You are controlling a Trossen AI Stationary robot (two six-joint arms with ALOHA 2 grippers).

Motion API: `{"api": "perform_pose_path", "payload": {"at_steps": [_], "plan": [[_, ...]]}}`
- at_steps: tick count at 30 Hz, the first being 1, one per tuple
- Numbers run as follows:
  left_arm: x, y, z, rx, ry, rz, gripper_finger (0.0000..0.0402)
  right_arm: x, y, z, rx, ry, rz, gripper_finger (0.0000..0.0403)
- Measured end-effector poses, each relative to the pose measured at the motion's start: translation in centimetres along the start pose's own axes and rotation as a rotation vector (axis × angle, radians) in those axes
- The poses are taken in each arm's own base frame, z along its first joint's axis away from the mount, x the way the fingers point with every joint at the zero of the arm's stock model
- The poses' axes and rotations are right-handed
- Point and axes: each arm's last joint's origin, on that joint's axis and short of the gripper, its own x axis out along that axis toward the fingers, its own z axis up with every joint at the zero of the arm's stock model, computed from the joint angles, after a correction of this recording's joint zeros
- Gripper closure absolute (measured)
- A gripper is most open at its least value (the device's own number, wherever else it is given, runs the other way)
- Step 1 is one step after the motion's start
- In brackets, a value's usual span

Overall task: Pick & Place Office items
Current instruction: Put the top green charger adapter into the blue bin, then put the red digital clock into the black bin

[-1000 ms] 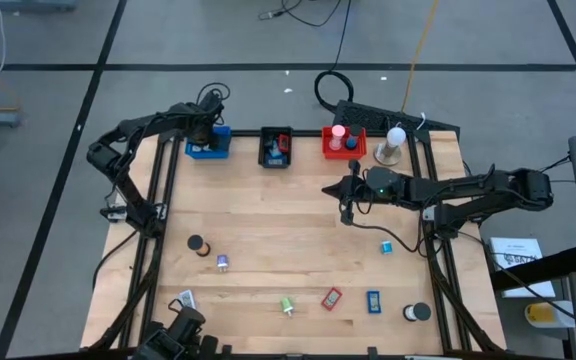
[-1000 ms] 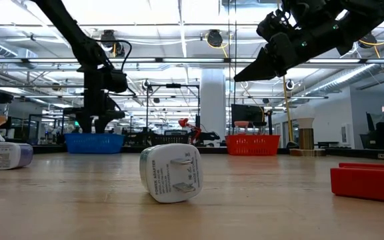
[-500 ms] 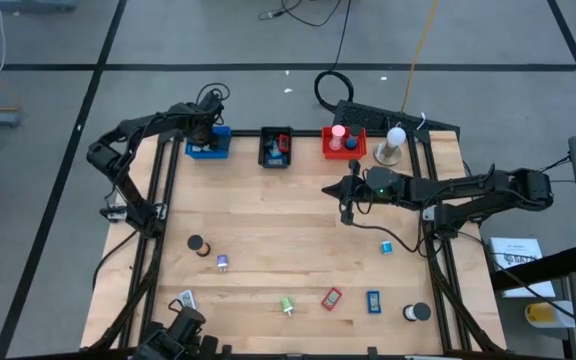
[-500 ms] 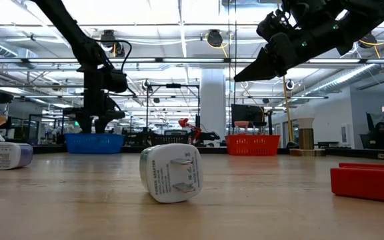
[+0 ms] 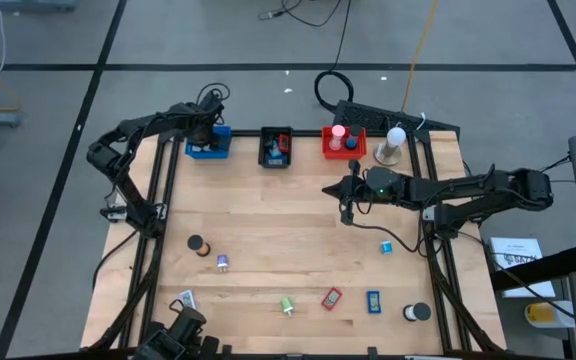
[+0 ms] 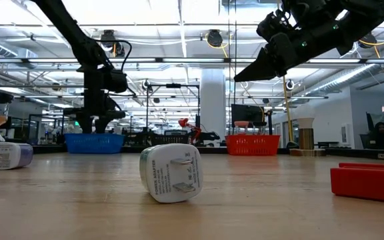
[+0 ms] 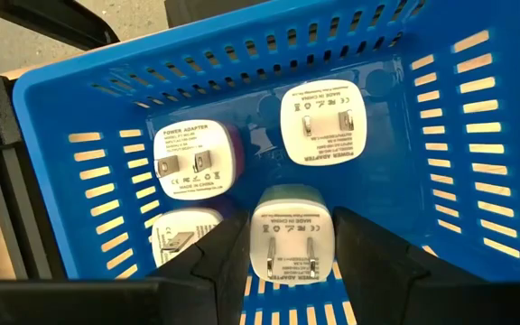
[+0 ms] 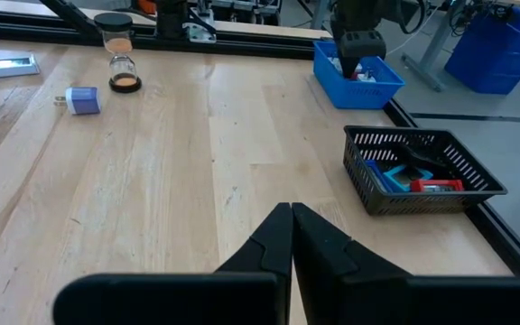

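Left hand (image 7: 283,262) over blue tray (image 7: 459,117), gripping white adapter (image 7: 289,236) above three others. Lower a bit, release into free spot. Right hand (image 8: 292,236) shut, empty, hovering mid-worktop (image 5: 268,220).

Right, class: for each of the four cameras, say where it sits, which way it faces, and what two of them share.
High: overhead, straight down on the table; both arms show.
Low: table height, level past a white power adapter; arms above.
Left wrist: on the left arm, into the blue basket; left pincer holds an adapter.
Right wrist: on the right arm, across the table; shut right pincer shows.
Shared: right wrist and high views both show the black basket.
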Motion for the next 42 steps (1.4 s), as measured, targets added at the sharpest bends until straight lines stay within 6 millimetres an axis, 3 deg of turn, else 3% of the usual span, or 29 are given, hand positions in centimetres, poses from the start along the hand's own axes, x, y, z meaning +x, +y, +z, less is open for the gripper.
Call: {"api": "perform_pose_path", "payload": {"at_steps": [8, 17, 21, 31, 36, 39, 42], "plan": [[0.0, -0.2, 0.0, 0.020, -0.005, -0.003, 0.0241, 0.0, 0.0, 0.0, 0.000, 0.000, 0.000, 0.0401], [-0.1, -0.8, -0.1, 0.042, -0.016, -0.011, 0.0169, 0.0, 0.0, 0.0, 0.000, 0.000, 0.000, 0.0401], [-0.2, -0.7, -0.1, 0.054, -0.018, -0.011, 0.0155, 0.0, 0.0, 0.0, 0.000, 0.000, 0.000, 0.0401], [-3.8, 0.0, -0.4, 0.098, -0.121, -0.011, 0.0155, 0.0, 0.0, 0.0, -0.001, 0.000, 0.000, 0.0401], [-7.0, 0.0, -1.7, 0.213, -0.204, 0.025, 0.0190, 0.0, 0.0, 0.0, -0.001, 0.003, 0.000, 0.0401], [-8.0, -0.7, -3.8, 0.308, -0.305, 0.041, 0.0240, 0.0, 0.0, -0.1, -0.001, 0.008, 0.001, 0.0401], [-8.2, -1.4, -6.3, 0.399, -0.435, -0.054, 0.0300, 0.0, 0.0, -0.1, -0.001, 0.006, -0.001, 0.0401]]}}
